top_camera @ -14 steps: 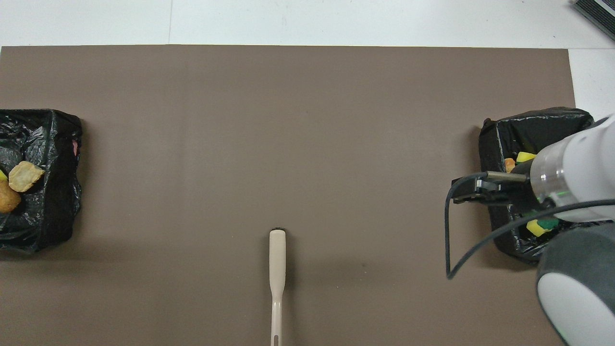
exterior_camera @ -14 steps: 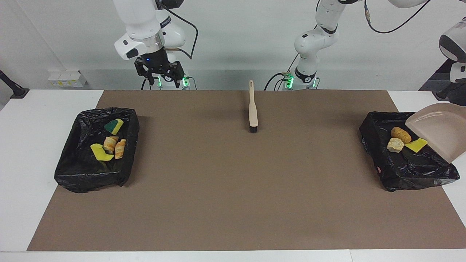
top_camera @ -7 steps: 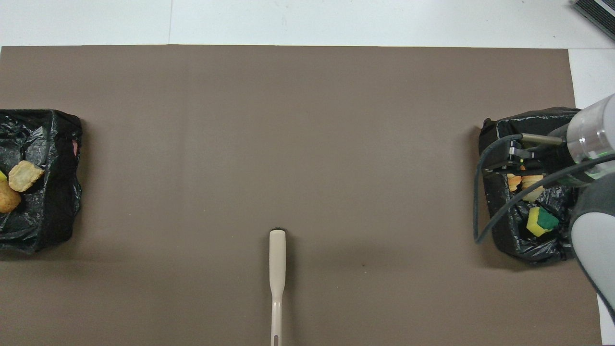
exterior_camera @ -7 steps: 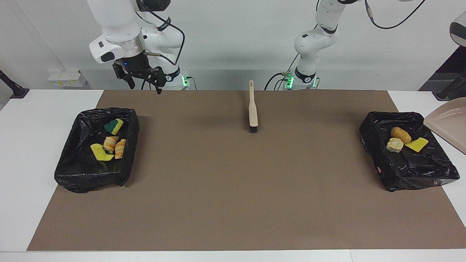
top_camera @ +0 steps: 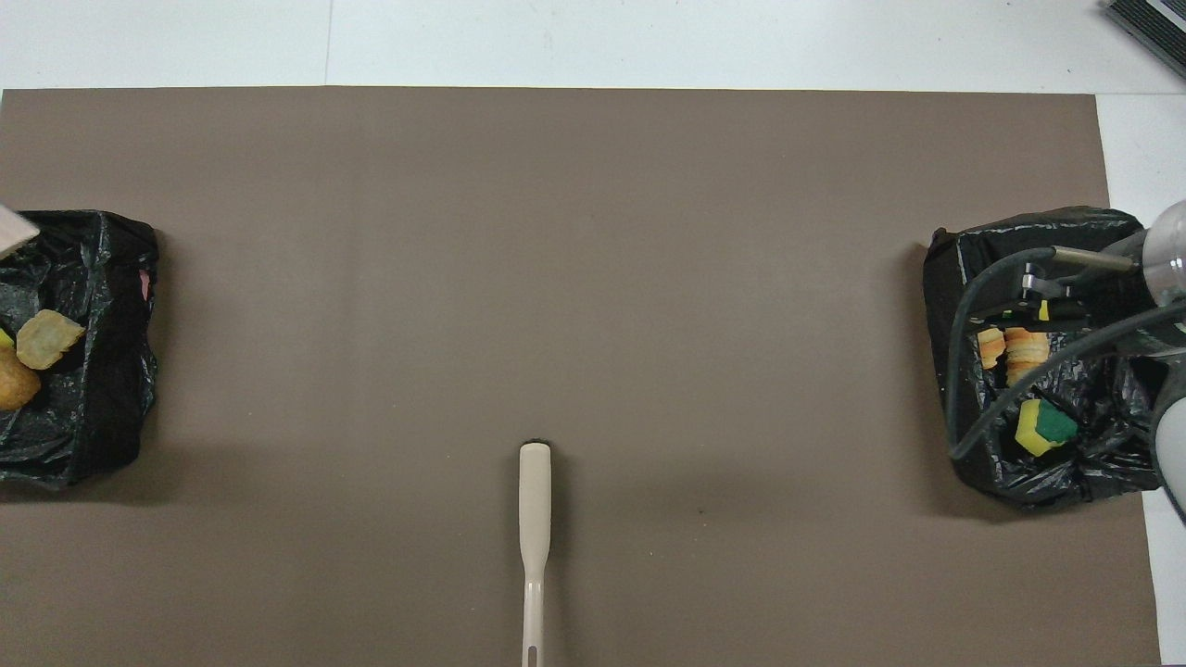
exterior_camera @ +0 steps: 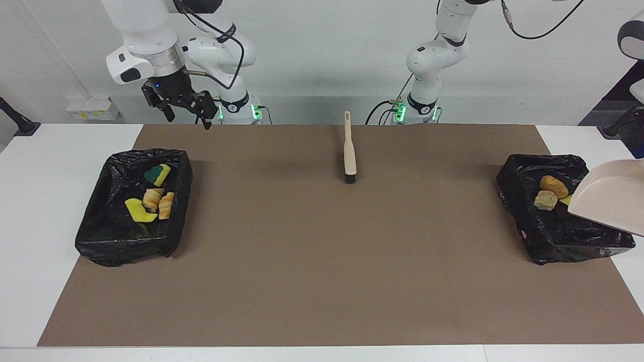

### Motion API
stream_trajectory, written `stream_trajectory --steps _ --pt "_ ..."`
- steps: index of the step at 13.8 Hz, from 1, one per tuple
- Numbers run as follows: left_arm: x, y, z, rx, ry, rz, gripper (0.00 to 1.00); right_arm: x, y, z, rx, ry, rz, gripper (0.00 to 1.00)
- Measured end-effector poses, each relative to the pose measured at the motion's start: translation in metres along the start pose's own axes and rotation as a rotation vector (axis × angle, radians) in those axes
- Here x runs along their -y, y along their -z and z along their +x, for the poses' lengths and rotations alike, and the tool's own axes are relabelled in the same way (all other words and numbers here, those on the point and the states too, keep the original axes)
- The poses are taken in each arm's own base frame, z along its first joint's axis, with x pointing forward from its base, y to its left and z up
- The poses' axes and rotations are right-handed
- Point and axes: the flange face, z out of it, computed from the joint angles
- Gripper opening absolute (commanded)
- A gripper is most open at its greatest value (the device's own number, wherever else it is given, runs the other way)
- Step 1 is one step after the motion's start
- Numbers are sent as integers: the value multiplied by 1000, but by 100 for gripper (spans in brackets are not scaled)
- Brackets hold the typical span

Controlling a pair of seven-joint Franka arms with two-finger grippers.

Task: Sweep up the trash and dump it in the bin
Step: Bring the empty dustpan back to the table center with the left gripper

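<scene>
A: Facing view first: where does the trash [exterior_camera: 553,187] lie?

B: All I can see of it sits in two black-lined bins. Bread lumps and a yellow scrap are in the bin at the left arm's end [exterior_camera: 518,211]. Sponge scraps and more lumps are in the bin at the right arm's end [exterior_camera: 93,226]. The dustpan [exterior_camera: 611,198] hangs tilted over the first bin, lip low. The left fingers are out of frame and closed, on its handle I judge. The right fingers [exterior_camera: 206,122] hang spread and empty over the table edge by that arm's base, which waits. The brush [exterior_camera: 349,151] lies on the mat [exterior_camera: 322,261].

A: Overhead view?

B: Only a corner of the dustpan [top_camera: 13,228] shows above that bin's rim. So: the pan is empty, level it, stay off the liner, then carry it clear of the bin and lay it on the mat
</scene>
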Motion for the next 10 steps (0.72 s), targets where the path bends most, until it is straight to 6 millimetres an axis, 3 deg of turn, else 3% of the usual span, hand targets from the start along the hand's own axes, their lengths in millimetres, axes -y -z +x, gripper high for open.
stream_trajectory --steps 6,10 --pt "-115 52 128 -97 210 -226 0 -1 0 1 -6 13 1 100" --pt "-236 95 211 -112 420 -357 0 -7 -1 4 -5 58 0 100"
